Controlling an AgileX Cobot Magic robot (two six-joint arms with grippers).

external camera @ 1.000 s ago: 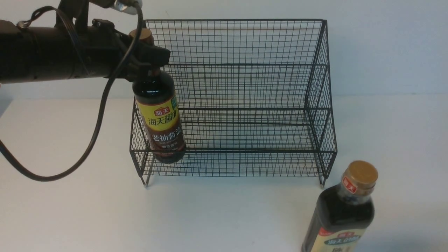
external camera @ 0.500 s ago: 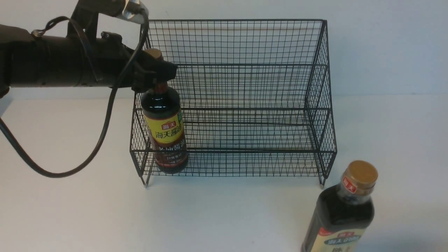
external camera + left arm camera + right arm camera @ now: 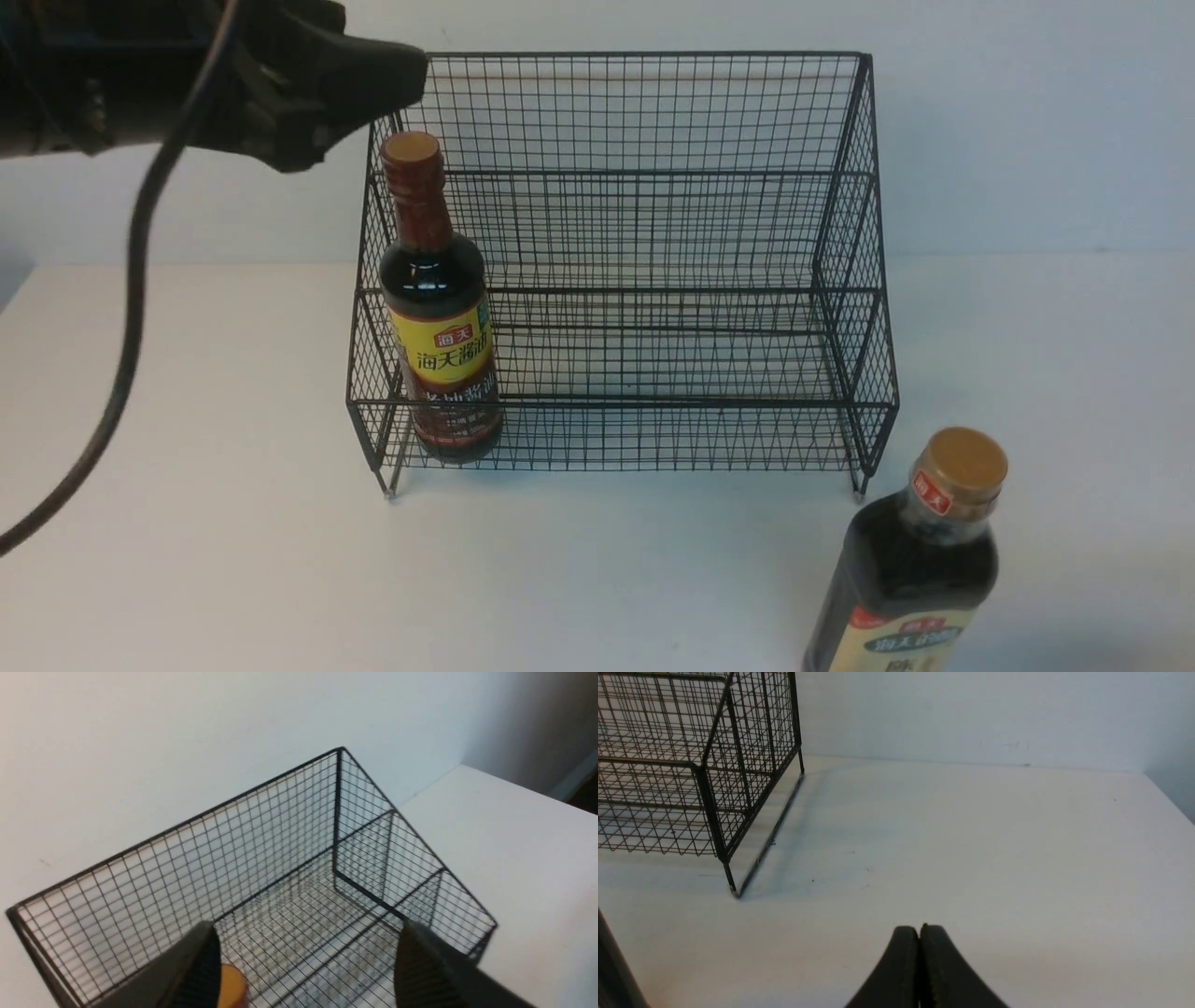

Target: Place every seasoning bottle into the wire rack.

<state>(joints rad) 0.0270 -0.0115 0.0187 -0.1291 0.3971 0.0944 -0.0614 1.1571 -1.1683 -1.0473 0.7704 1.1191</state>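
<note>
The tan-capped bottle (image 3: 920,560) is running off the frame's lower right. The left end effector (image 3: 306,926) is hanging open, and the right end effector (image 3: 920,929) is sitting closed.

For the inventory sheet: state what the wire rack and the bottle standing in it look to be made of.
Wire rack: probably thin metal wire on a thicker frame with a matte black coating, judging by the fine grid and dull surface.
Bottle: clear glossy glass or plastic, cannot tell which; highlights gleam on its dark body. Its label looks like printed film or paper.
</note>
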